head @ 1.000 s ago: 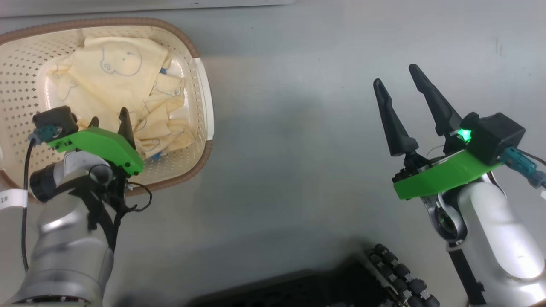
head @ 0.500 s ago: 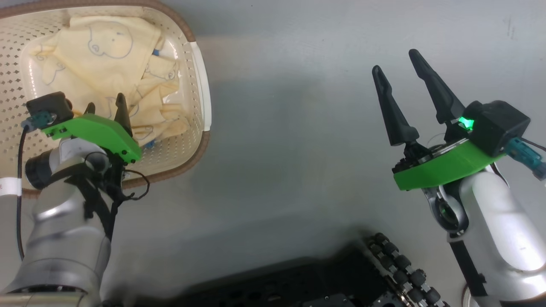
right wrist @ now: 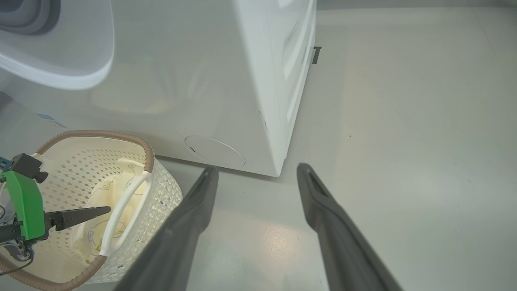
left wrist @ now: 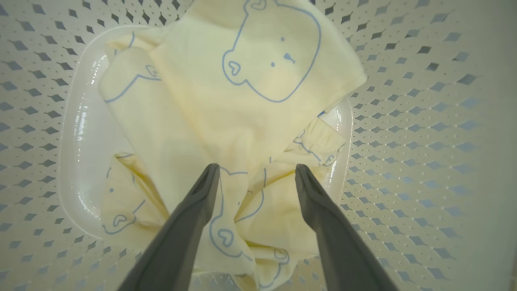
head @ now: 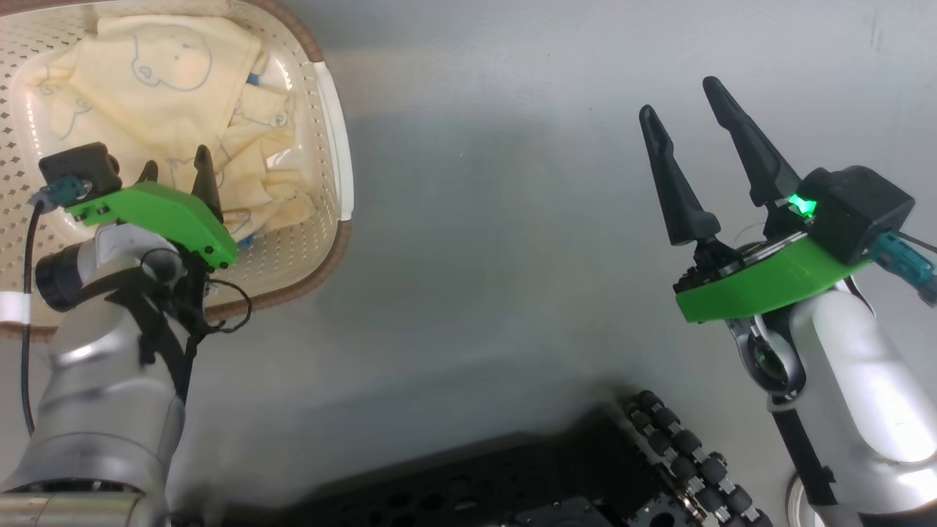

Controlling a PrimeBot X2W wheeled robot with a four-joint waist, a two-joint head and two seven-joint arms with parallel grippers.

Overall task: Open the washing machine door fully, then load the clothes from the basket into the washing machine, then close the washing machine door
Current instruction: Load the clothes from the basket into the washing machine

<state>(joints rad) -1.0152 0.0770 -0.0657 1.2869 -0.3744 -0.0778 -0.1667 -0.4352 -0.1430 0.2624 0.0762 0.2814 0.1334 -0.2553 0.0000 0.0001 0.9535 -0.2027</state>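
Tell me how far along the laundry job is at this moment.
Done: probably the opening. What looks like the washing machine door stands out from the washing machine, though only its edge is visible. In hand: the open left gripper hangs over the clothes in the basket, with nothing gripped yet. The right gripper is open and empty. Left: load the clothes, close the door.

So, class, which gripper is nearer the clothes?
Left. The left gripper hangs open right over the clothes inside the basket; the right gripper is out over the floor, away from the basket.
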